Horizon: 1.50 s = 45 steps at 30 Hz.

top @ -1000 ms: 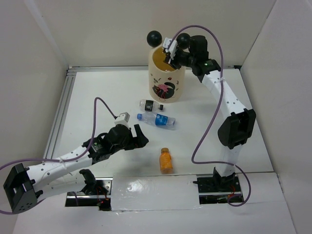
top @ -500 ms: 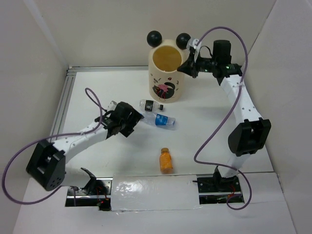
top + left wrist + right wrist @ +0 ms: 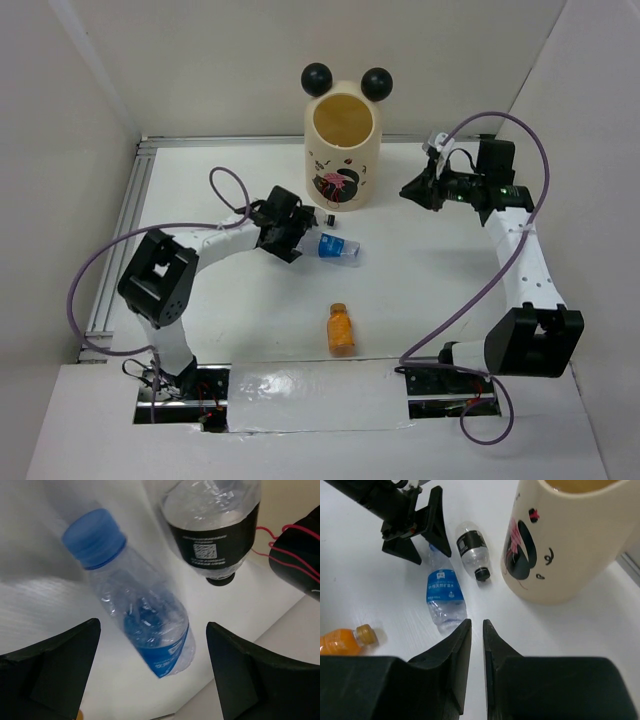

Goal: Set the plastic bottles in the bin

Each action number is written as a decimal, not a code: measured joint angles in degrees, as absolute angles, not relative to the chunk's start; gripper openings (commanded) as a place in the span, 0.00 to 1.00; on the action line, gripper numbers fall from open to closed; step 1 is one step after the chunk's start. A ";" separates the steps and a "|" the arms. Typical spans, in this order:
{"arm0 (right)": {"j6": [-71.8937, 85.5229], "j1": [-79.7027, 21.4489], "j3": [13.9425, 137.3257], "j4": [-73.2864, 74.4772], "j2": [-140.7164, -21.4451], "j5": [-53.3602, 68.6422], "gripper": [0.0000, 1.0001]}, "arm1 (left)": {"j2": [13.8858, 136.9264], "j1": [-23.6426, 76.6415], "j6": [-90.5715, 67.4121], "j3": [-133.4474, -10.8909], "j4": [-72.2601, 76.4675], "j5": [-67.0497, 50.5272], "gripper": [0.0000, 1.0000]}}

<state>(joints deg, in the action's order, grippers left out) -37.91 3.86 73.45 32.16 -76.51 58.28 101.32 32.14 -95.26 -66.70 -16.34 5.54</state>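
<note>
One short orange-filled plastic bottle (image 3: 341, 331) lies toward the near edge. Mid-desk, a clear blue-labelled bottle (image 3: 444, 592) lies under the wide-spread left gripper (image 3: 152, 630), a black-labelled bottle (image 3: 471, 547) just beyond. Farther stands the tall cream cylindrical bin (image 3: 560, 545); beside it the right gripper (image 3: 476, 624) is pressed nearly together, empty.

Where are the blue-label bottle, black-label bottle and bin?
blue-label bottle (image 3: 444, 586), right wrist view, on its blue label.
black-label bottle (image 3: 470, 542), right wrist view, on its black label.
bin (image 3: 347, 153), top external view, on its cream front wall.
</note>
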 measured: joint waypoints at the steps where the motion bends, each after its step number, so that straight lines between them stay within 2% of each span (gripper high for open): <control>1: -38.17 4.62 72.66 32.51 -76.25 58.65 0.22 | 102.85 32.08 -95.02 -68.60 -17.04 5.28 0.99; 5: -38.87 6.98 70.87 33.65 -76.18 60.01 0.22 | 108.73 32.08 -94.24 -76.27 -20.14 4.67 0.99; 8: -38.98 7.77 70.32 34.20 -76.18 61.12 0.23 | 112.42 32.16 -93.14 -80.03 -22.76 4.64 0.88; 9: -39.05 7.88 70.13 34.28 -76.14 61.43 0.23 | 113.60 32.16 -92.86 -81.19 -23.77 4.58 0.78; 14: -39.92 8.64 69.17 35.18 -75.50 62.17 0.23 | 114.34 33.15 -90.87 -78.96 -25.10 4.54 0.45; 16: -40.16 9.34 68.25 35.38 -74.76 62.43 0.23 | 111.74 34.06 -89.80 -75.02 -23.94 3.53 0.24; 17: -40.21 9.54 67.96 35.46 -74.56 62.61 0.23 | 110.28 34.59 -89.60 -73.47 -23.88 3.51 0.07; 18: -40.32 9.65 67.72 35.62 -74.41 62.83 0.23 | 109.01 35.09 -88.66 -71.94 -24.12 3.38 0.02; 20: -41.23 9.69 67.42 36.23 -74.37 63.24 0.39 | 105.89 36.12 -87.11 -68.34 -24.53 3.16 0.00; 21: -42.46 9.69 67.29 37.10 -74.37 63.37 0.57 | 104.05 37.12 -85.56 -66.78 -25.34 3.70 0.00; 22: -43.81 9.69 66.96 38.26 -74.37 63.48 1.00 | 102.15 37.82 -84.07 -65.76 -26.06 4.49 0.00; 26: -50.98 9.69 64.18 42.94 -74.37 63.86 1.00 | 90.94 40.45 -76.64 -65.82 -27.20 9.08 0.00; 30: -55.59 9.50 60.29 47.75 -75.48 63.70 1.00 | 82.61 40.75 -68.86 -74.19 -23.05 15.70 0.00; 31: -56.90 9.32 60.14 49.25 -76.40 63.66 0.99 | 82.08 40.40 -67.07 -77.10 -21.28 17.26 0.00; 33: -58.83 9.06 59.68 50.78 -77.97 63.68 0.82 | 82.08 39.79 -63.70 -82.26 -17.56 19.57 0.00; 34: -59.70 8.93 59.29 51.51 -78.50 63.61 0.31 | 82.50 39.42 -61.60 -84.55 -15.05 20.84 0.00; 35: -60.66 8.71 58.72 51.88 -78.83 63.51 0.01 | 83.07 39.20 -59.64 -86.76 -13.06 22.09 0.00; 38: -60.95 7.64 56.66 52.49 -78.85 62.37 0.00 | 87.31 39.09 -53.36 -93.43 -5.72 25.58 0.00; 45: -60.90 5.26 52.40 52.69 -74.91 59.79 0.00 | 106.67 40.29 -35.55 -113.27 8.45 37.50 0.00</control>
<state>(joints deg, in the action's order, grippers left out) -60.90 5.26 52.40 52.69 -74.91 59.79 106.67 40.29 -35.55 -113.27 8.45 37.50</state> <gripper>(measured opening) 0.008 0.341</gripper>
